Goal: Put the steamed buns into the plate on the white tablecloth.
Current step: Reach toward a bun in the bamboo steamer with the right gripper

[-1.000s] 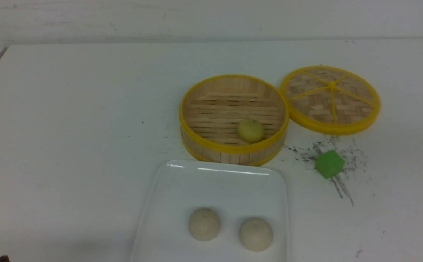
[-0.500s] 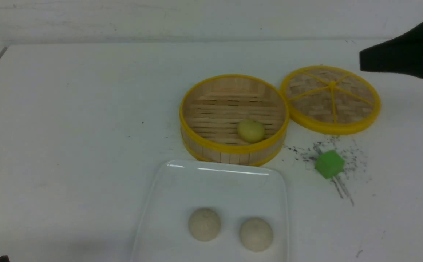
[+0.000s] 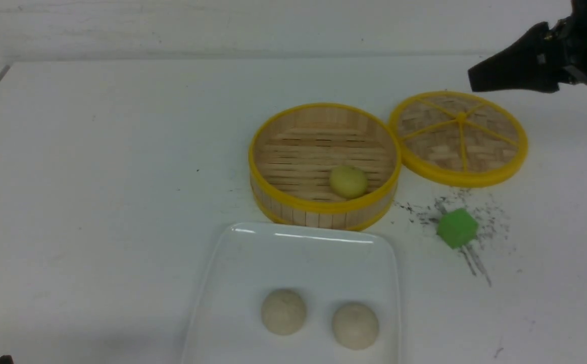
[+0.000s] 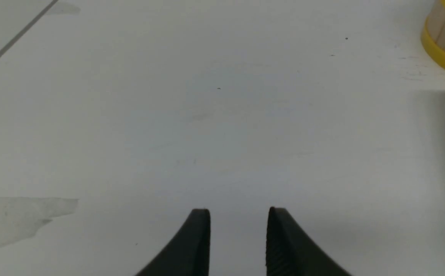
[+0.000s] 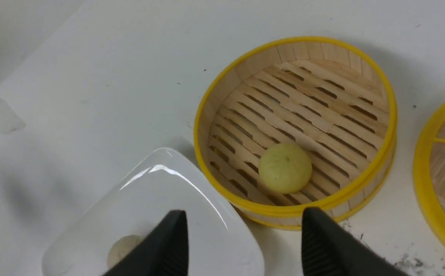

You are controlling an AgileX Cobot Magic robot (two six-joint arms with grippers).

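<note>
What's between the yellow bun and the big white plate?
Only the steamer basket's near wall stands between the yellow bun and the plate, seen in the front view.

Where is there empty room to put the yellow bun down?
The far half of the plate is bare, between the beige buns and the steamer. The tablecloth left of the steamer and plate is wide open too. It is crowded on the right, where the lid and cube sit near the steamer.
</note>
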